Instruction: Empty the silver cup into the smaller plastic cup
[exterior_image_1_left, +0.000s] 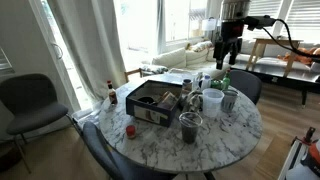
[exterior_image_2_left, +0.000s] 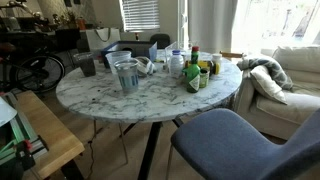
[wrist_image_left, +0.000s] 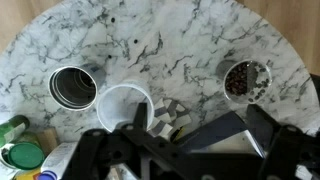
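Hanging well above the marble table (exterior_image_1_left: 232, 140), the gripper (exterior_image_1_left: 228, 60) holds nothing, its jaws apart. In the wrist view the silver cup (wrist_image_left: 73, 87) stands upright at 9 o'clock from the white cup (wrist_image_left: 124, 105), just beside it. The smaller cup (wrist_image_left: 245, 80), with dark bits inside, stands apart at 2 o'clock from the white cup. In an exterior view the smaller cup sits nearer the table's edge, at 8 o'clock from the silver cup.

A round white marble tabletop (exterior_image_2_left: 150, 100) stands on a pale wood floor (exterior_image_2_left: 115, 160). A grey padded chair (exterior_image_2_left: 235, 140) sits near right and a white sofa (exterior_image_2_left: 295, 70) far right. Sheer-curtained windows (exterior_image_1_left: 140, 25) let in bright daylight.
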